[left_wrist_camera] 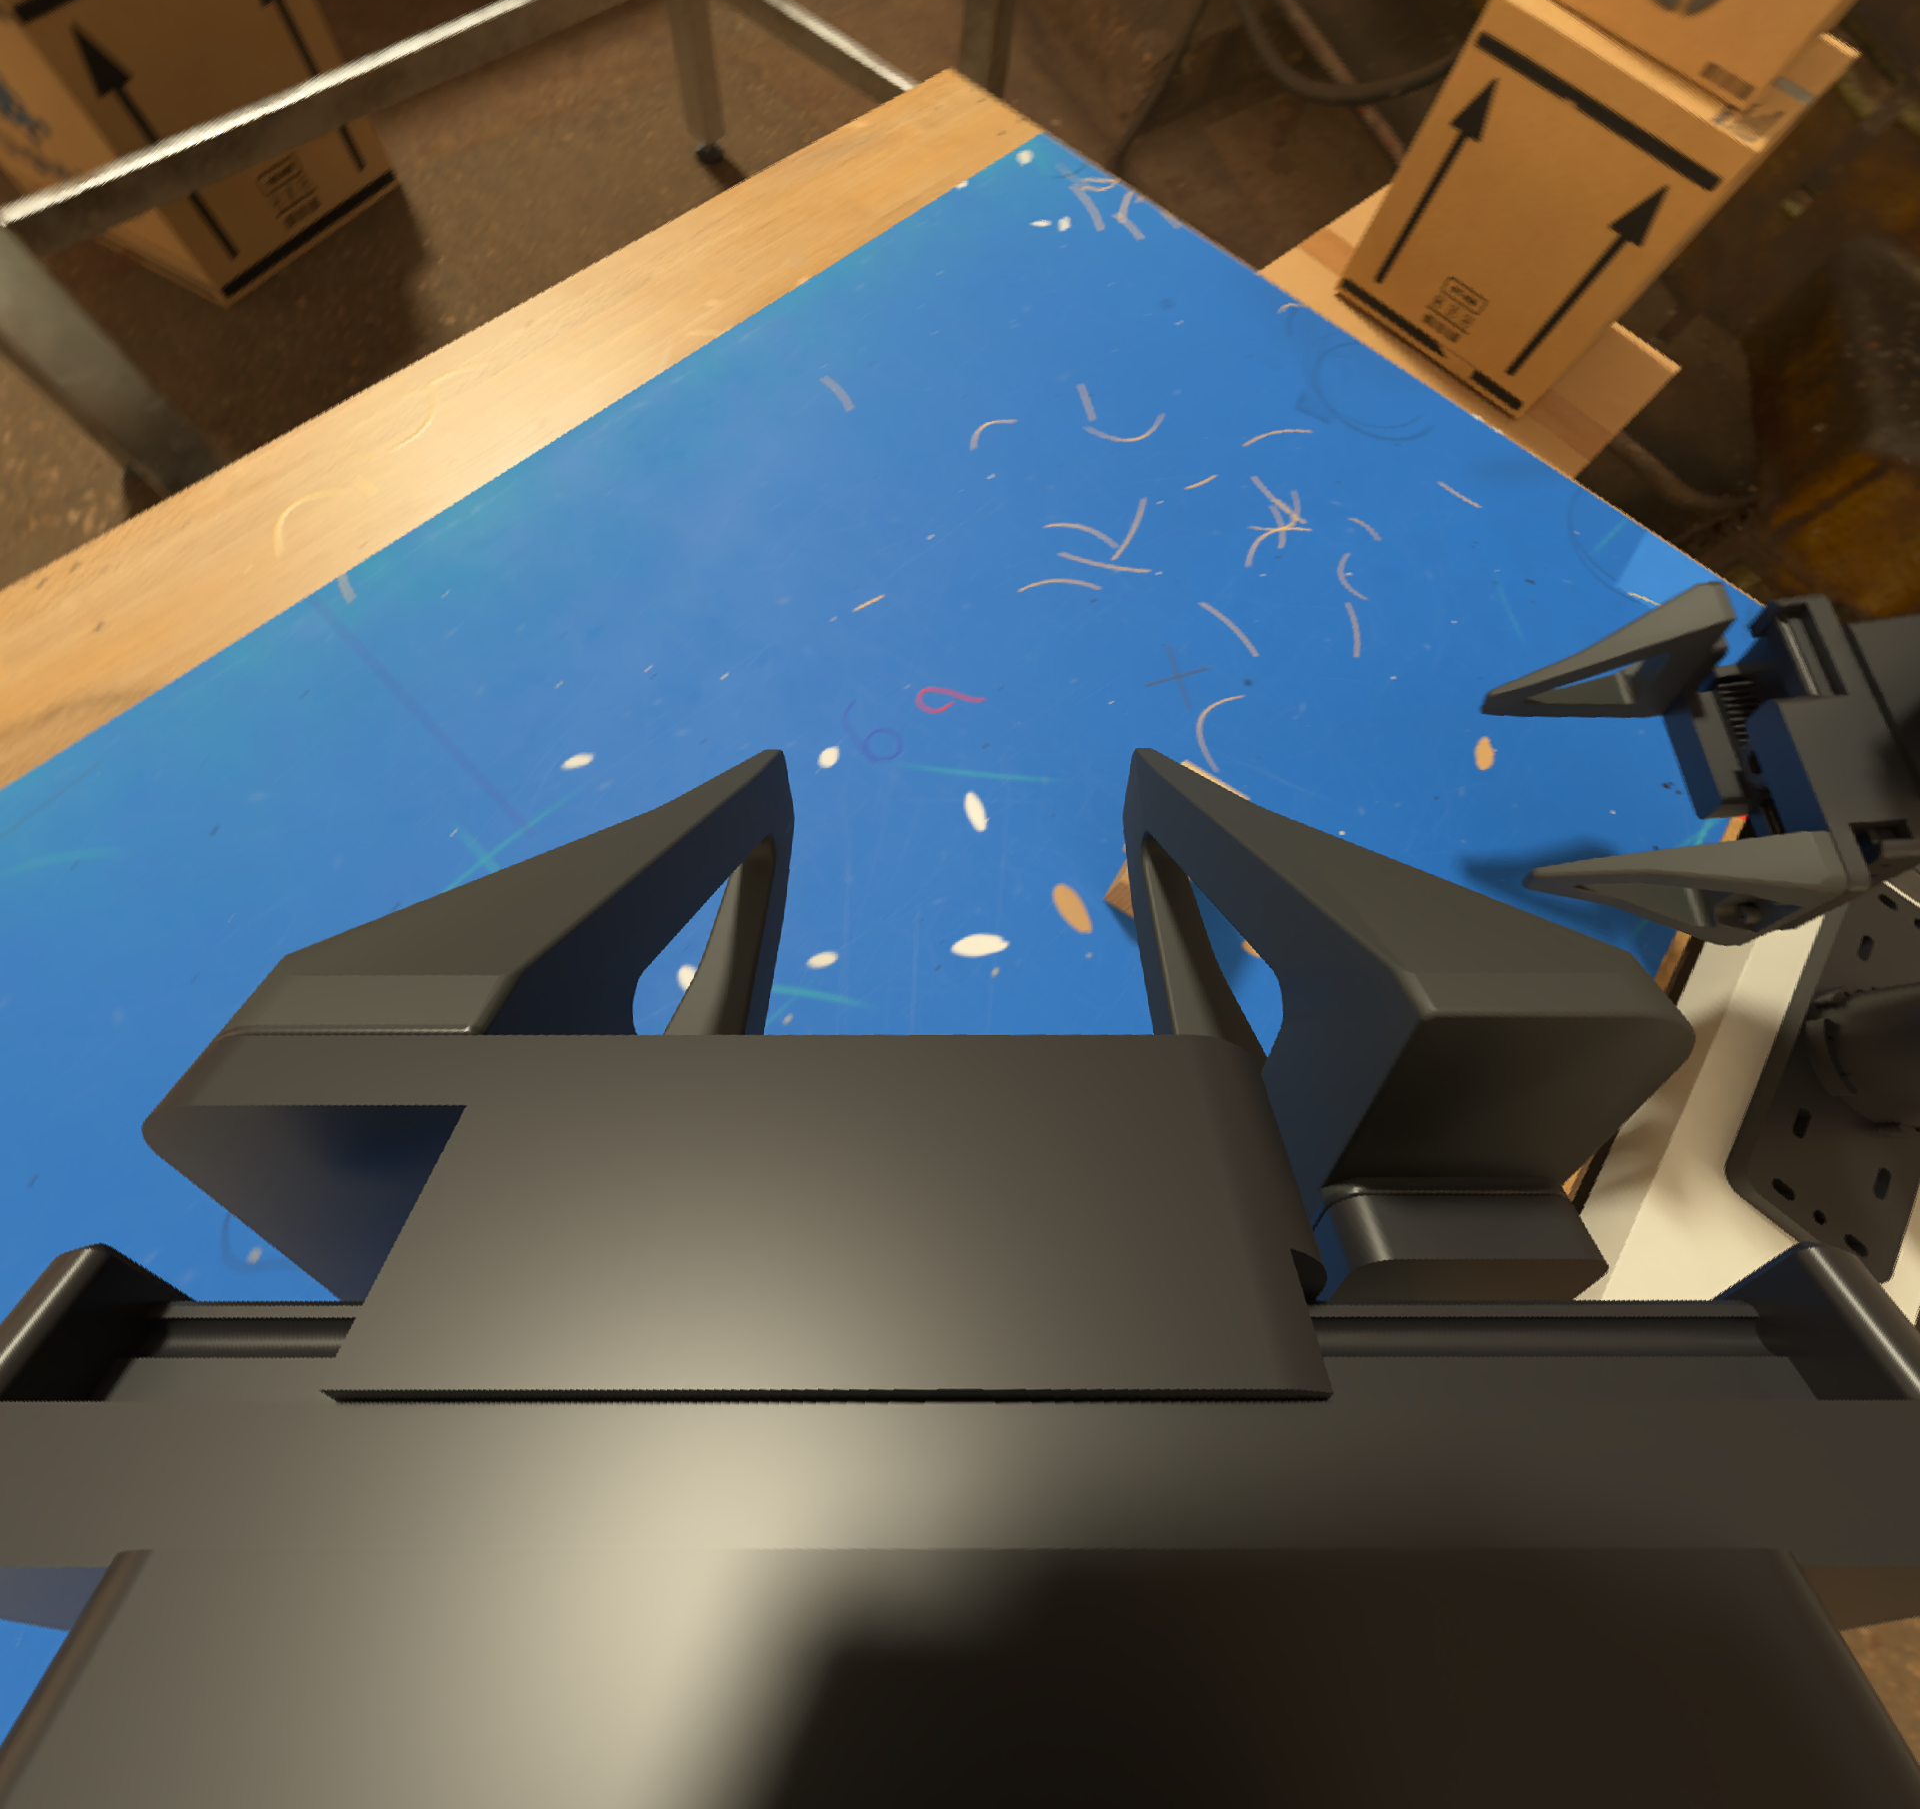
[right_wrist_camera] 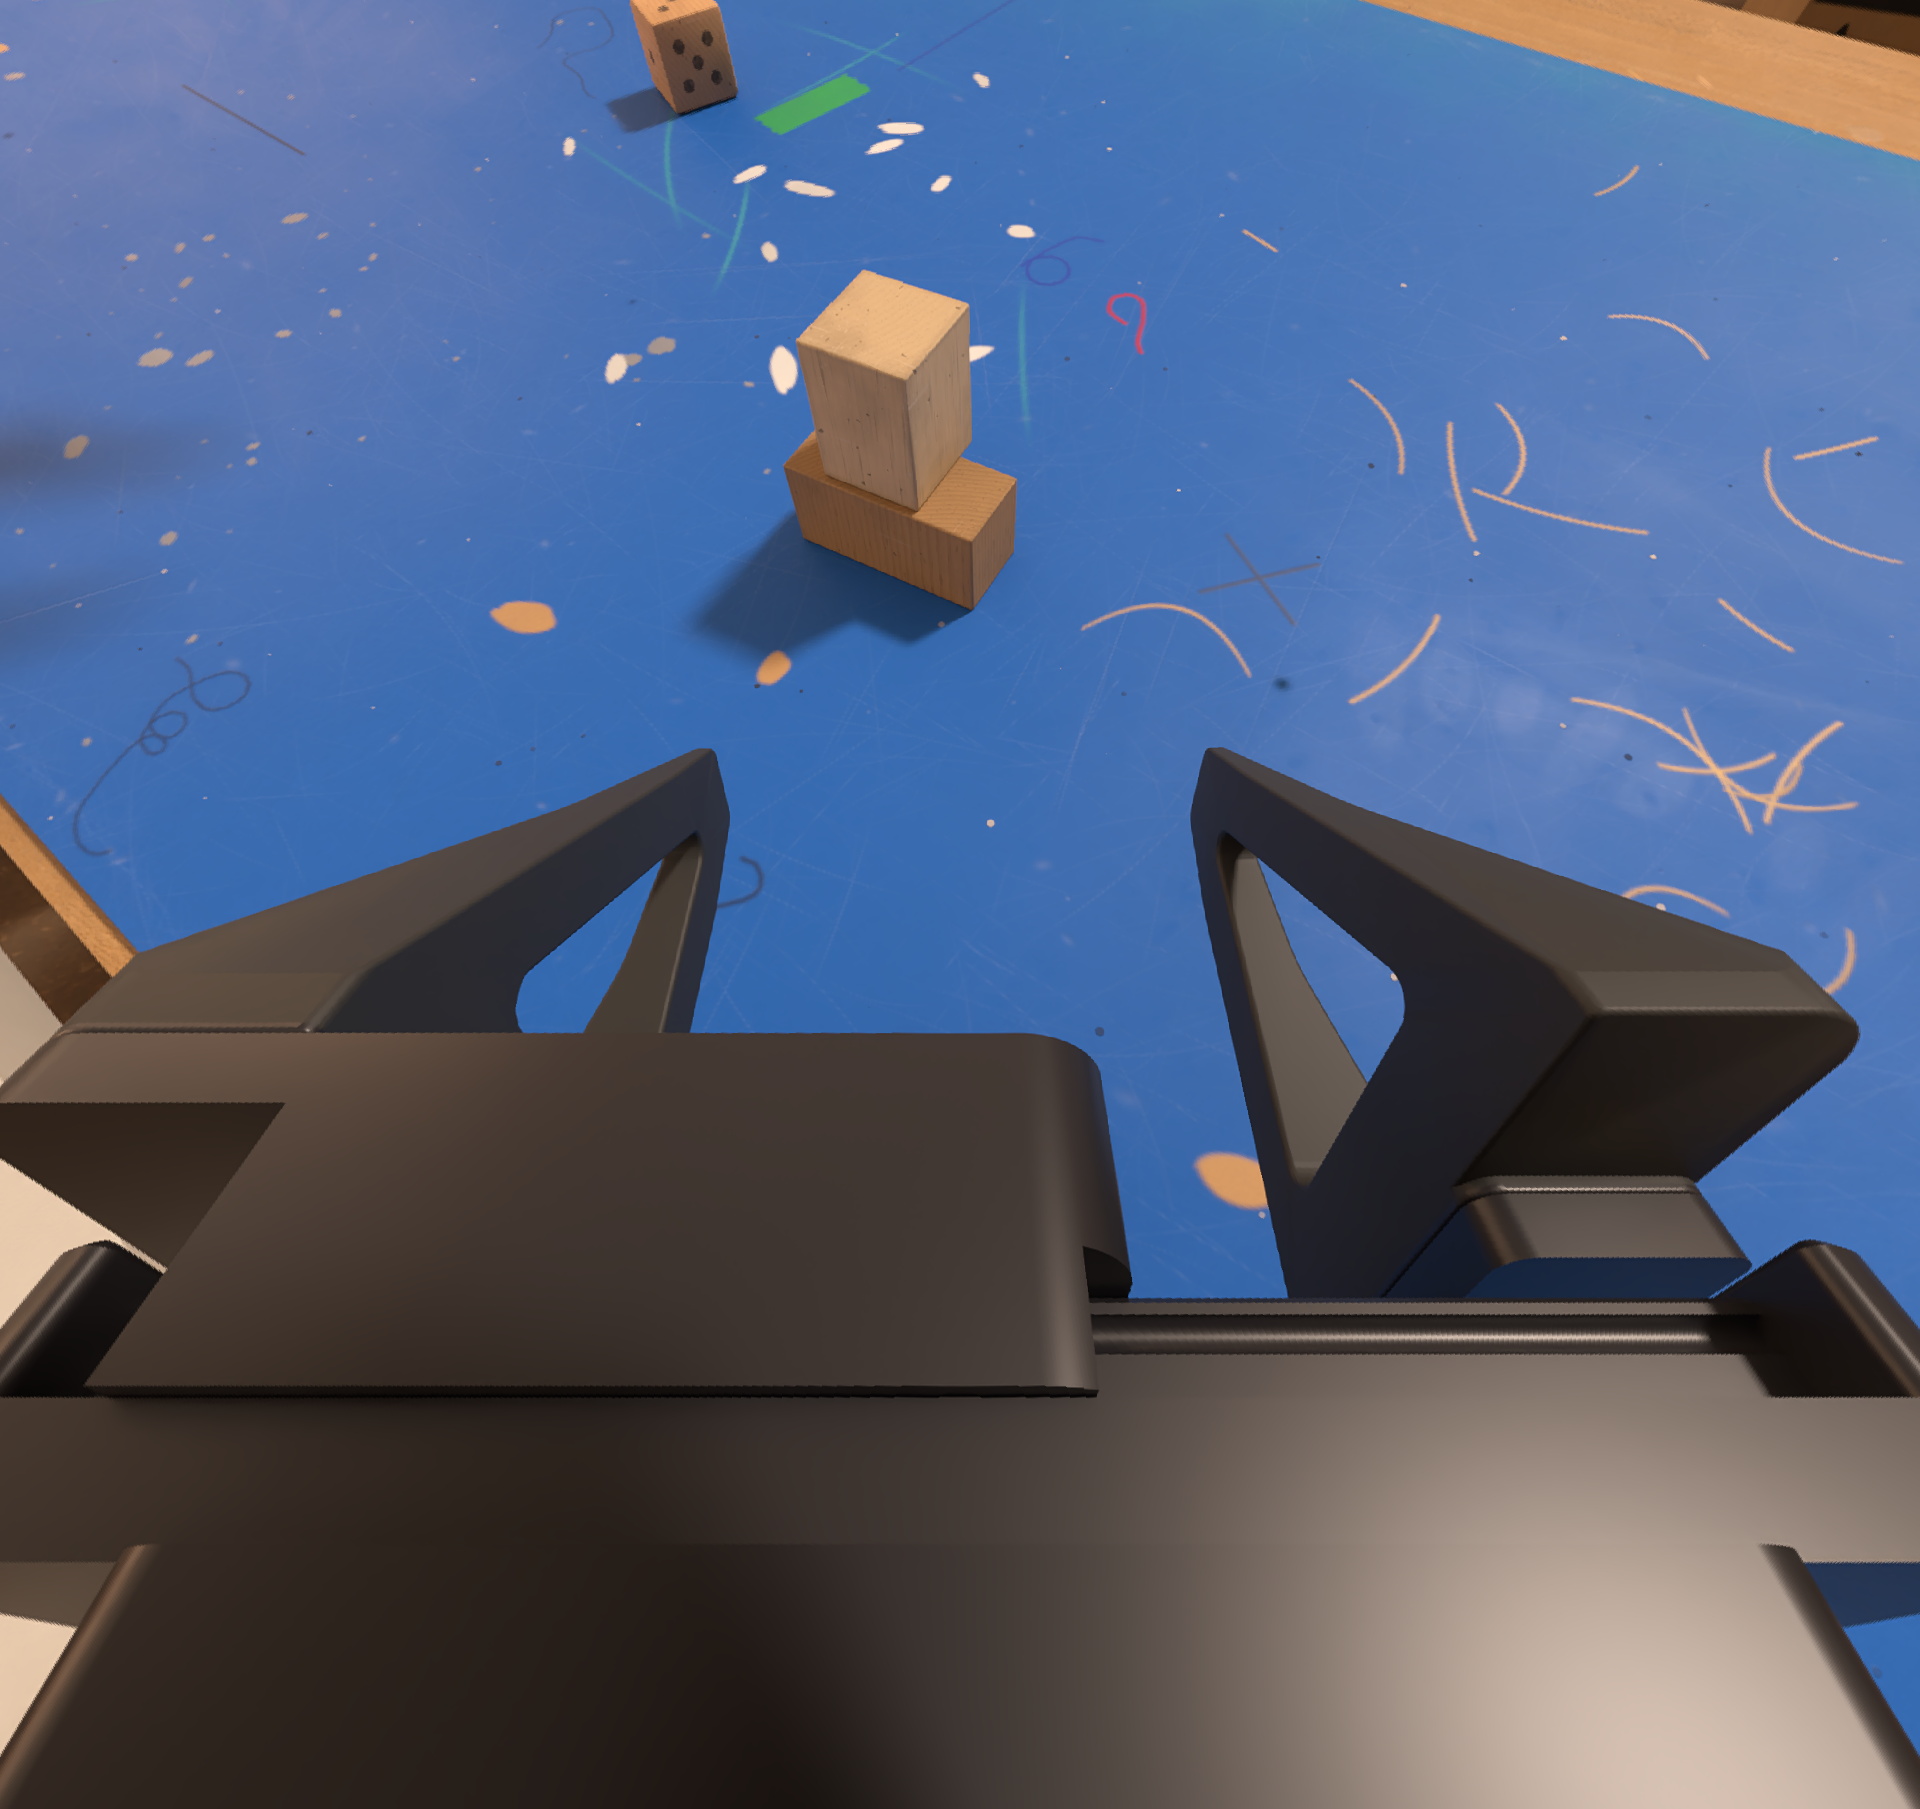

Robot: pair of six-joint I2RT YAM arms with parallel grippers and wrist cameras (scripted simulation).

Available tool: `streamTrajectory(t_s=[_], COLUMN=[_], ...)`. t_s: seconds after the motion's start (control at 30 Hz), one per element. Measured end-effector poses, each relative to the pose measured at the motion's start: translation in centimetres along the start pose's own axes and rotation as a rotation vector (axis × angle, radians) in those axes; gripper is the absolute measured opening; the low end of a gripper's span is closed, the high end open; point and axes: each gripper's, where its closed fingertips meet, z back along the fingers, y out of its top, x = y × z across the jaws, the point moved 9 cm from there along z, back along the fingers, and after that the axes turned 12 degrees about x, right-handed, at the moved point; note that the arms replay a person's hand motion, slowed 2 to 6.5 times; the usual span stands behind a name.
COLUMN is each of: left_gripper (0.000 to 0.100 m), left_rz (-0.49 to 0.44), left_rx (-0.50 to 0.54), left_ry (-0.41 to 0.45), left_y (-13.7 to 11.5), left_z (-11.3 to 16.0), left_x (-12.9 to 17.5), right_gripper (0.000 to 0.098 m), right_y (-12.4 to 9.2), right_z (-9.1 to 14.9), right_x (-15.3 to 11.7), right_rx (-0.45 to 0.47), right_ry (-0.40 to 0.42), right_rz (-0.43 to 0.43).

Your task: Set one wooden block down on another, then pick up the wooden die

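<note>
Blue mat (right_wrist_camera: 1351,201), two stacked wooden blocks (right_wrist_camera: 899,440), one die (right_wrist_camera: 684,45)

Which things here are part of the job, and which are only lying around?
Part of the job:
- pale wooden block, standing on the darker one
- darker wooden block, flat on the mat
- wooden die, alone farther off
- right gripper, open
- left gripper, open

Only lying around:
- green strip beside the die
- blue mat
- cardboard boxes

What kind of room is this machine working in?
Probably a workshop or storeroom: stacked cardboard boxes stand on a dirty floor, a metal frame is nearby, and the wooden workbench carries a scratched, paint-flecked blue mat.
</note>
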Motion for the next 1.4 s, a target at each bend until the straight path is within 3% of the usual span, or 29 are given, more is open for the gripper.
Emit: streamTrajectory(t_s=[0.33,0.6,0.93,1.4], left_gripper=[0.054,0.053,0.051,0.047], left_rz=[0.157,0.246,0.255,0.198], left_rx=[-0.163,-0.310,-0.476,-0.628], left_ry=[0.154,0.222,0.275,0.291], left_y=[-1.5,-4.4,-6.8,-7.7], left_z=[3.6,4.1,2.3,-2.0], left_x=[-5.9,-9.0,-11.6,-14.1], right_gripper=[0.0760,0.0758,0.0758,0.0758], right_y=[0.0,-0.2,-0.3,-0.8], right_z=[-0.1,-0.2,-0.3,-0.5], right_x=[-0.1,-0.1,-0.1,0.1], right_rx=[-0.006,-0.015,-0.026,-0.046], right_ry=[0.001,0.003,-0.002,-0.002], right_rz=[0.003,-0.002,-0.001,-0.019])
